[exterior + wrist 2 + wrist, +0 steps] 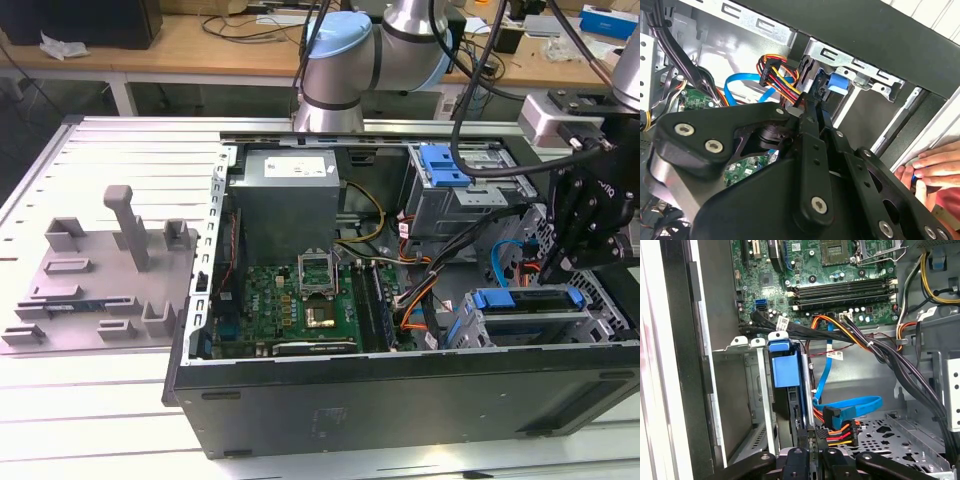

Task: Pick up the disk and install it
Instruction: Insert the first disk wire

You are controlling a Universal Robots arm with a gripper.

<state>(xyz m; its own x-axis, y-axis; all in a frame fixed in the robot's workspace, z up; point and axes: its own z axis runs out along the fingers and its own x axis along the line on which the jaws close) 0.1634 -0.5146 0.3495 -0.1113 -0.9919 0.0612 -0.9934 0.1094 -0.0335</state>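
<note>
Disk [528, 298] is off the table and standing on edge in the lower drive cage [470, 335], at about four o'clock in the open case [400, 400] in the exterior view. Its blue rail runs along the cage's top. The first wrist view looks straight down on the disk [786, 372]: blue rail end up, dark body sunk between the cage's metal walls.

The gripper [560, 268] hangs right over the disk's three o'clock end. In both wrist views the fingers [807, 117] are drawn together, almost touching, and the tips of the gripper [815, 456] sit at the disk's near edge. Do they nip a lip of the rail or merely press on it? I can't make that out.

So the pick-up is done, and I'd call the install well along (most of the disk is down in the cage). I can't confirm that it is fully seated. A blue data cable [850, 407] and a connector on orange, red and yellow wires [840, 430] lie loose just beside the disk, apparently not plugged in.

The motherboard [300, 300] is at seven o'clock and the grey power supply [285, 195] at eleven. A person's hand [932, 167] rests outside the case wall.
</note>
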